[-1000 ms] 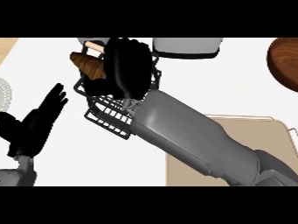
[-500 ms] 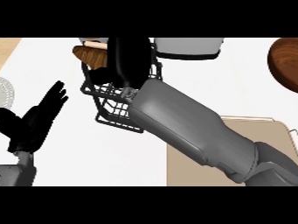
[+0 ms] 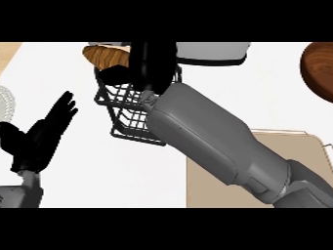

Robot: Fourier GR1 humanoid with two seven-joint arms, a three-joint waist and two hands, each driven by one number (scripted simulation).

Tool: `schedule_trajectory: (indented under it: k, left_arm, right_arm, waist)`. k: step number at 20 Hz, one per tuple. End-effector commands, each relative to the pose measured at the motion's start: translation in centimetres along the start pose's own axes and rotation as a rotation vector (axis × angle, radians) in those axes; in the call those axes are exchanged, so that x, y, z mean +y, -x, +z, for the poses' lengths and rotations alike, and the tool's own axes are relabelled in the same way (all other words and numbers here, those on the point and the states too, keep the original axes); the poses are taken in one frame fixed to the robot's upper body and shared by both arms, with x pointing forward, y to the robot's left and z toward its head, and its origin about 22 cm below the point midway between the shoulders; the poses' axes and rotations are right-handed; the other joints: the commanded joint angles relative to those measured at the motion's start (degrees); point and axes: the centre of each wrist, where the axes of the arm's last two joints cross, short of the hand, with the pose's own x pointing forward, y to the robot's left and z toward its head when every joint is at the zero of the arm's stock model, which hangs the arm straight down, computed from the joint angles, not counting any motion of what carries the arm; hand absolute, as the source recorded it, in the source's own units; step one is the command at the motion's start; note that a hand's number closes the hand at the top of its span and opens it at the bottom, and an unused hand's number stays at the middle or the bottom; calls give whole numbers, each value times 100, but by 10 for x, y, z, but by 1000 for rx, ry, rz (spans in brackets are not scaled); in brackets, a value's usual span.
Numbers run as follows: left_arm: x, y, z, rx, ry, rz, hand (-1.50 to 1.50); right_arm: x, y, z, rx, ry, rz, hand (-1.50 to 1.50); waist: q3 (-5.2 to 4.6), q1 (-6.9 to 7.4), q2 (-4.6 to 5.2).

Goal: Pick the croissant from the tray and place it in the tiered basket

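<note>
In the head view, the right hand (image 3: 153, 61) is hanging over the far end of the tiered basket (image 3: 122, 105), with its grey forearm slanting in from the lower right. It appears to be grasping the croissant (image 3: 105, 55): dark fingers are showing under the pastry, though the palm is hiding most of the contact. The croissant is poking out to that hand's left, its long axis running roughly left to right, above the basket's far rim and seemingly not yet down inside the wire. The tray (image 3: 206, 193) is lying well back along the arm. The left hand (image 3: 39, 132) is resting open, fingers up, left of the basket and farther from the croissant.
</note>
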Motion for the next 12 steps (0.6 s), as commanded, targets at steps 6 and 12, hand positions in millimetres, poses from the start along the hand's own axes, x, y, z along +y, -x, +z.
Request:
schedule_trajectory:
  k: [6, 12]
  left_arm:
    - [15, -5, -1, -8, -40, -14, 0]
    - [8, 8, 19, 19, -59, 21, 0]
  right_arm:
    - [-32, -3, -16, 121, 200, -404, -150]
    - [-76, 44, -33, 148, 378, -426, -150]
  waist:
    - [-12, -200, 39]
    - [-9, -286, -21]
